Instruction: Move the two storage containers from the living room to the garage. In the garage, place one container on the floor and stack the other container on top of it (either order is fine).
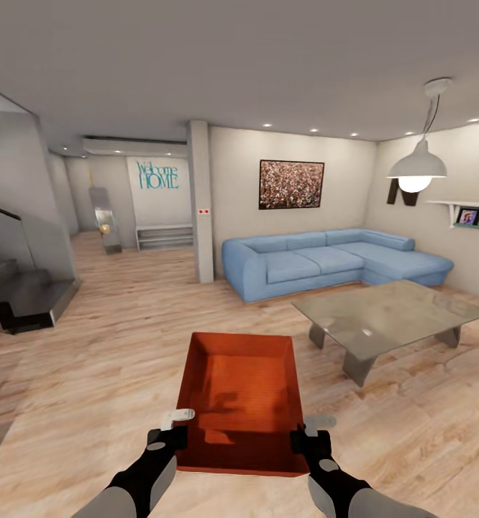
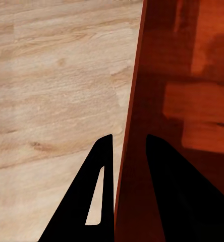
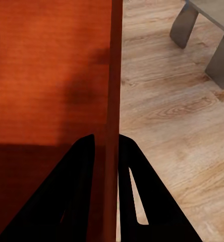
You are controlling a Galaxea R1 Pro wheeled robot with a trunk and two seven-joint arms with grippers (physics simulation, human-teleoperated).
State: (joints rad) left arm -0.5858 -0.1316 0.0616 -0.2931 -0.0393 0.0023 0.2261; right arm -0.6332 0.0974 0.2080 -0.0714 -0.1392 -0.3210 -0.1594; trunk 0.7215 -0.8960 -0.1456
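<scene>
Both arms stretched forward, left gripper (image 1: 173,426) and right gripper (image 1: 310,432) each clamped over a side wall (one finger inside, one outside) of the storage container (image 1: 243,403), carried above the wood floor (image 1: 88,360)

Matt orange-red container (image 1: 243,392), wood plank floor (image 1: 110,360), glossy glass table (image 1: 390,309)

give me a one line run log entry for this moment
place: living room | left gripper: shut on container wall | right gripper: shut on opposite wall | container: held over wood floor
</scene>
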